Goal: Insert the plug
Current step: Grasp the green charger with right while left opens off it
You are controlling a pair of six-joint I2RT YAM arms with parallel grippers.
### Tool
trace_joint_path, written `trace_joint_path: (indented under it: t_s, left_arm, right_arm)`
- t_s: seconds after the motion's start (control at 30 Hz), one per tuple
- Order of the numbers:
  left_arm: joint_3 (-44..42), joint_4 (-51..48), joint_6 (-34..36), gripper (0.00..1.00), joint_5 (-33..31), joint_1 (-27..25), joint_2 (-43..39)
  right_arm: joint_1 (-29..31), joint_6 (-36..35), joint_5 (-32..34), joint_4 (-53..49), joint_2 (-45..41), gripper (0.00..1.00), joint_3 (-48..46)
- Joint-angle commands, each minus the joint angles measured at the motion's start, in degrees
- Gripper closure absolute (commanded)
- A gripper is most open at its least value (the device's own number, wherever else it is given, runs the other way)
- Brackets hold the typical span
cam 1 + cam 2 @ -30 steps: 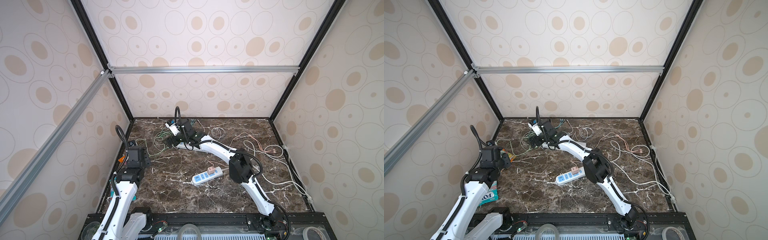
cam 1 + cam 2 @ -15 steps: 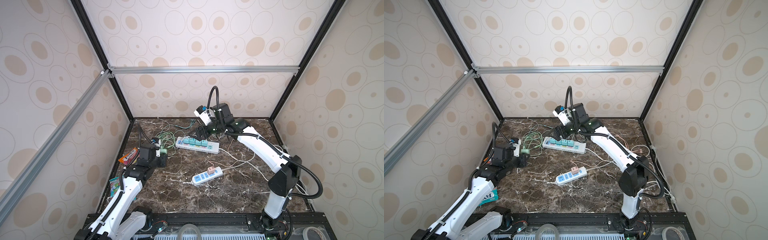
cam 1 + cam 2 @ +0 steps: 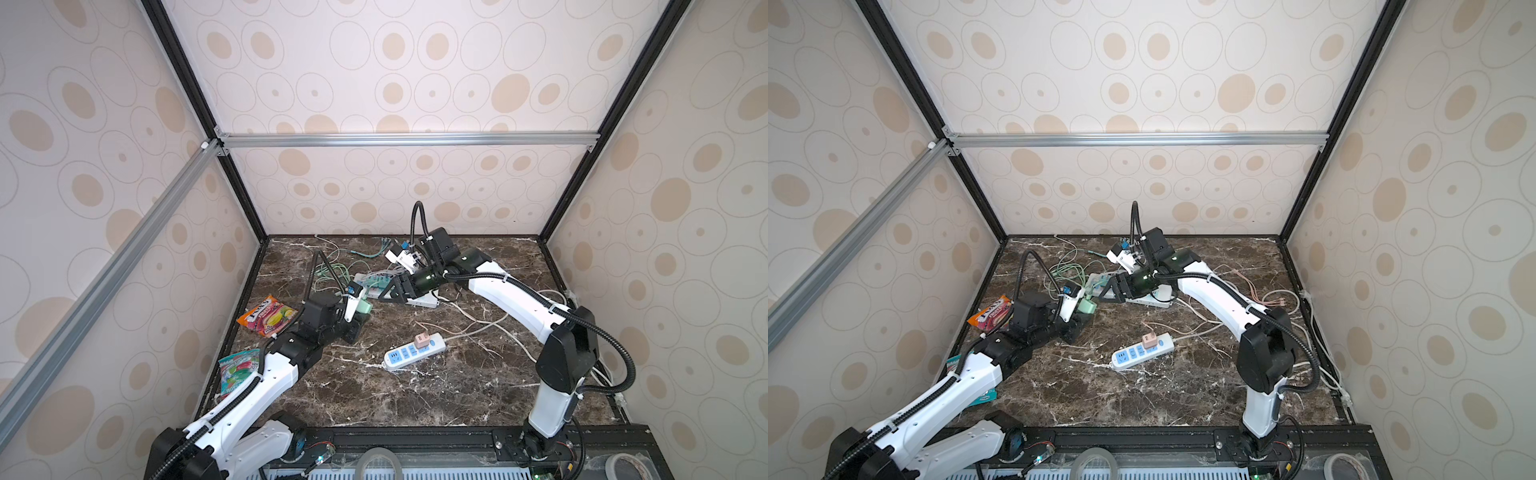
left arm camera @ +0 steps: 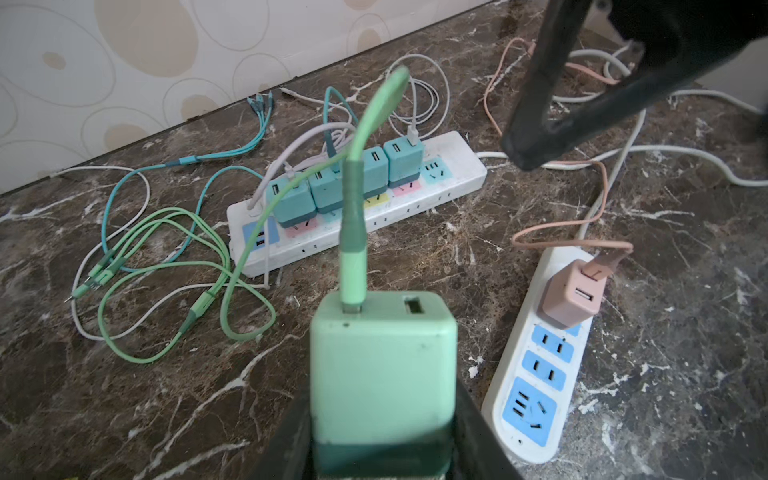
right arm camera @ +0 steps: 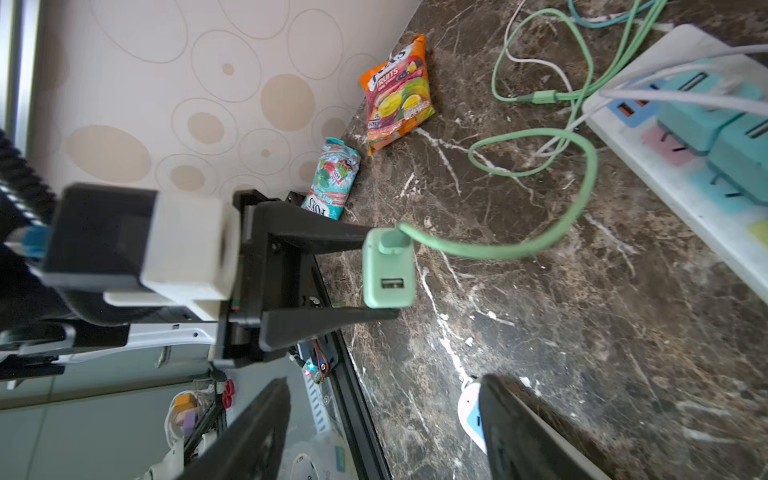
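Note:
The plug [image 4: 382,365] is a mint-green charger cube with a green cable [image 4: 353,216] in its top. My left gripper [image 4: 380,419] is shut on its sides and holds it above the table, left of centre in both top views [image 3: 365,308] [image 3: 1087,306]. The right wrist view shows the plug [image 5: 388,270] between the left fingers. A long white power strip [image 4: 457,170] carries several teal chargers, with a bare blue socket at one end. My right gripper [image 3: 392,291] [image 5: 384,380] hovers open over that strip, holding nothing.
A short white strip [image 3: 409,353] with blue sockets and a pink charger [image 3: 420,340] lies mid-table. Loose green cables [image 3: 328,274] and white and pink cables [image 3: 478,324] trail across the marble. Two snack packets, orange [image 3: 268,316] and teal [image 3: 239,372], lie by the left wall.
My left gripper has carried the plug from the left wall toward the middle. My right gripper has swung from the back left to over the long strip, and its jaws have narrowed.

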Motion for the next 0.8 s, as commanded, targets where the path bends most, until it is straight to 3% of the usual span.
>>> trace_joint_path:
  t_s: [0.0,0.23,0.53,0.77]
  left_arm:
    - [2.2,2.6,7.2,1.0,0.2,-2.2,0.8]
    - [0.7,6.2,13.0,1.0,-2.7,-6.7,-0.2]
    - [-0.1,8.0,14.9,1.0,-4.0,-8.7,-1.6]
    - [-0.3,8.0,15.4,1.0,-4.8,-9.4,-1.5]
  right_arm:
    - [0.8,0.5,-3.7,0.7,2.1,0.35,0.1]
    - [1.4,-1.4,-2.8,-2.2,3.4,0.44,0.6]
    - [2.1,-4.7,-2.4,-4.8,4.0,0.53,1.0]
    - [2.4,-5.1,-1.8,-4.1,3.9,0.73,1.4]
